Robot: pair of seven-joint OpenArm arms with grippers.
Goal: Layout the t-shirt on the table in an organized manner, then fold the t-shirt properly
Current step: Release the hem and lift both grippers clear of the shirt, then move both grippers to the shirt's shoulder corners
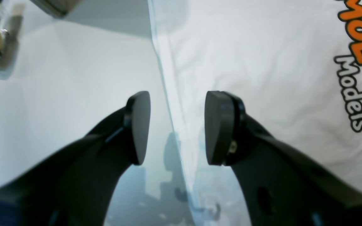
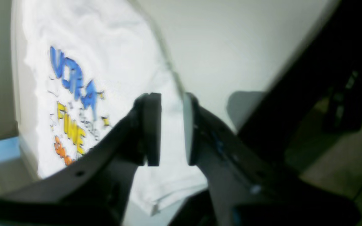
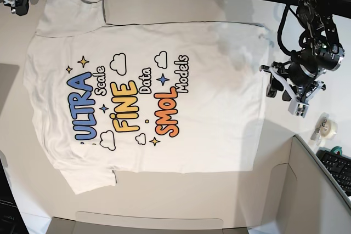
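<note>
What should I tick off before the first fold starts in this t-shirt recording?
1. t-shirt lies flat on the table, print up: ok.
2. Both sleeves spread out, not tucked under: ok.
3. left hand open, with the shirt's hem edge below the gap: ok.
4. right hand jaws apart, no cloth pinched: ok.
5. Right hand lined up with a good grasp spot: cannot tell; the wrist view is blurred and the base view barely shows it.
6. tape roll lies apart from the shirt: ok.
</note>
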